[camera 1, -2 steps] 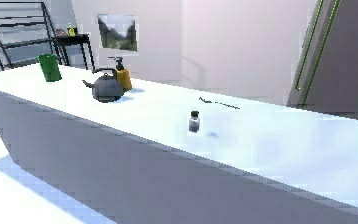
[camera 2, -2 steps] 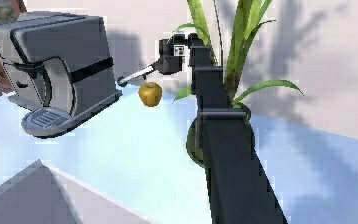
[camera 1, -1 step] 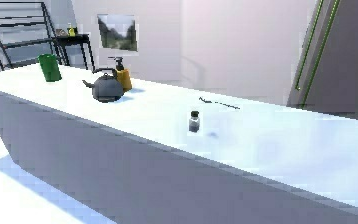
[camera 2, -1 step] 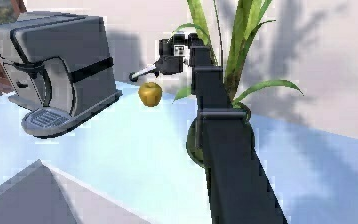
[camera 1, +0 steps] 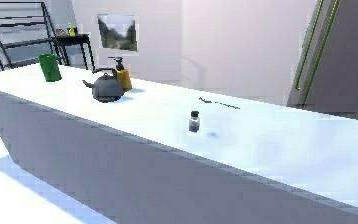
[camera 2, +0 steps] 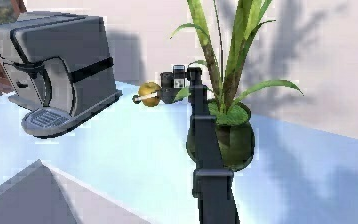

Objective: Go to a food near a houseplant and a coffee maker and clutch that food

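Observation:
A round yellow-brown food [camera 2: 147, 95] sits at the far end of my gripper [camera 2: 165, 90], between a grey coffee maker [camera 2: 57, 65] and a houseplant [camera 2: 225, 60] in a dark green pot [camera 2: 237, 140]. All of this is on a pale blue countertop [camera 2: 117, 150]. My dark arm bar rises from the bottom edge in front of the pot. Whether the food hangs free or rests on the counter is unclear, so I cannot tell whether the gripper holds anything.
A long white counter [camera 1: 267, 150] carries a green cup [camera 1: 49, 67], a grey kettle [camera 1: 107, 88], an orange pump bottle [camera 1: 121, 75] and a small shaker [camera 1: 194, 122]. A black shelf rack [camera 1: 27, 35] stands at the back left and a grey fridge [camera 1: 337, 55] at the right.

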